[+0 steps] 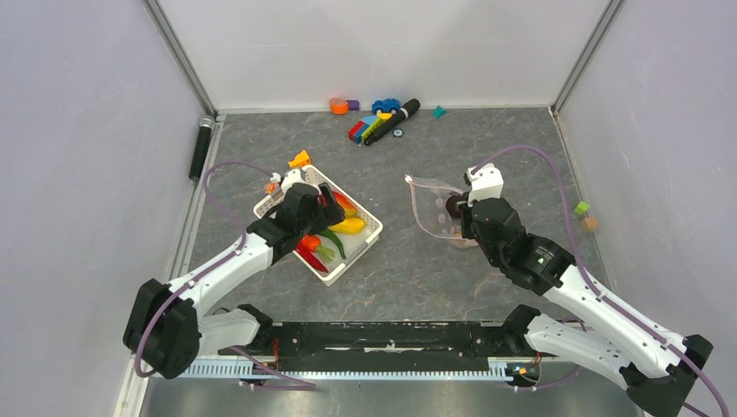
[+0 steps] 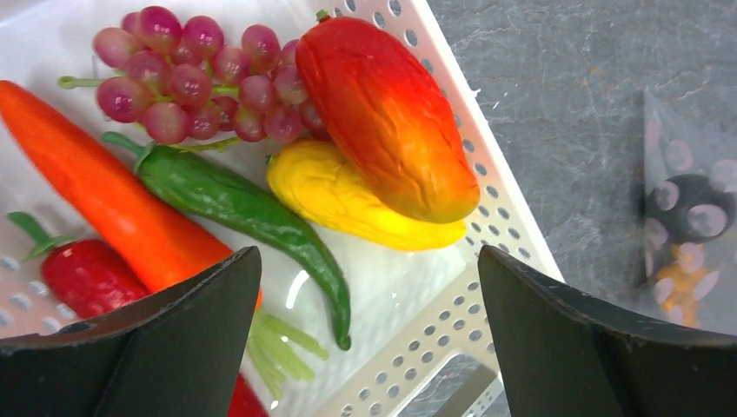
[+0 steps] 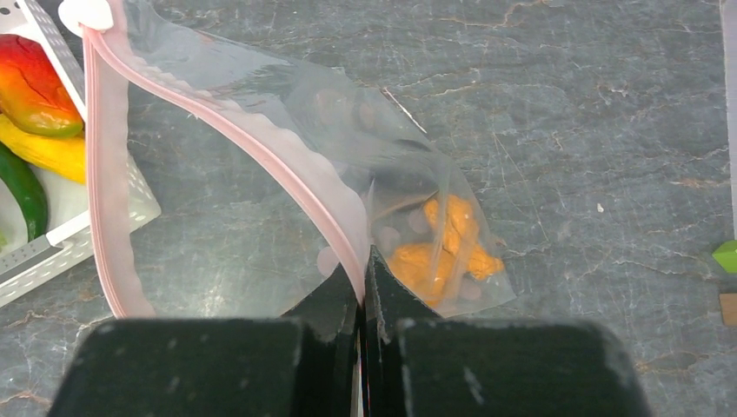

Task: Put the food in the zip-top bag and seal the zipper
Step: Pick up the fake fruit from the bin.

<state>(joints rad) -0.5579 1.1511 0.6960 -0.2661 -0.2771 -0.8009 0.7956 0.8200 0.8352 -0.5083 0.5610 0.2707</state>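
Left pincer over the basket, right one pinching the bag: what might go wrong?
The mango lies on the yellow fruit beside the grapes, so the open left pincer may catch two. The right pincer grips the zipper at one spot; the zip-top bag may sag shut and food miss it.

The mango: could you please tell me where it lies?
Left wrist view: the mango lies in the basket against its rim, on a yellow fruit, right of the grapes.
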